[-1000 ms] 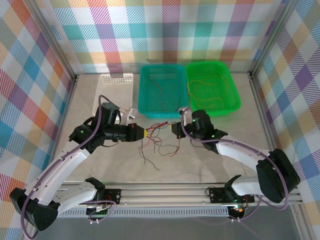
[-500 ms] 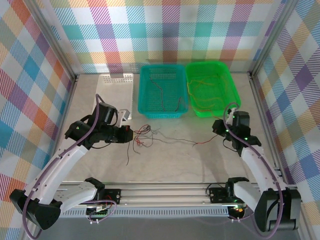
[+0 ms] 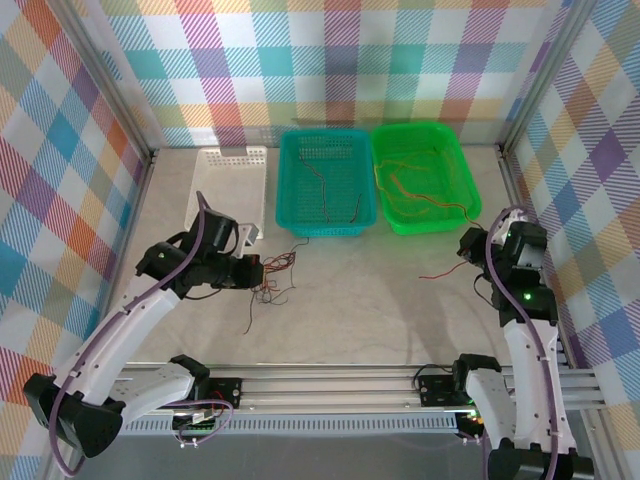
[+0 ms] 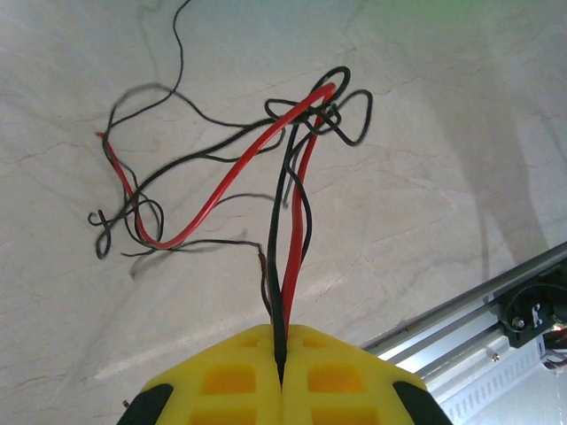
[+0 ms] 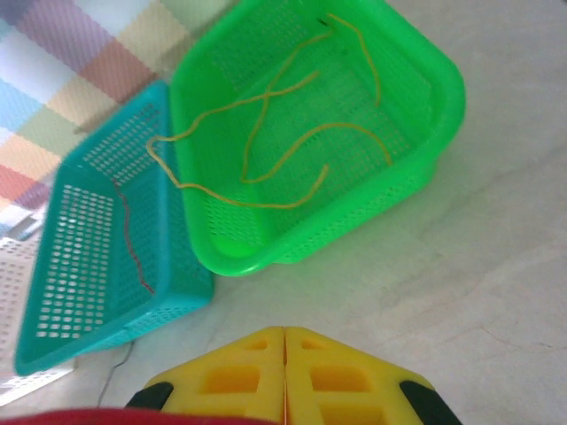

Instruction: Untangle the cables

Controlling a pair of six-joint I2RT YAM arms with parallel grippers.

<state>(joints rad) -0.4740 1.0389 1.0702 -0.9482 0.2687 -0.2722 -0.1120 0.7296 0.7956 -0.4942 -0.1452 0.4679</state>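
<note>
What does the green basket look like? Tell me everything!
The green basket is bright plastic with rounded corners, a thick rim, and walls and floor full of tiny holes. It sits upright on the pale table, its side touching the teal basket. Several yellow-orange cables lie curled inside.

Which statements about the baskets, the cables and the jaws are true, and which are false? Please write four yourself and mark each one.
1. The left jaws are shut on black and red cables. True.
2. The green basket holds red cables. False: yellow-orange cables lie in it.
3. The teal basket stands between the white basket and the green one. True.
4. The right jaws stand wide open. False: they are shut, and a red cable trails from them over the table.
</note>
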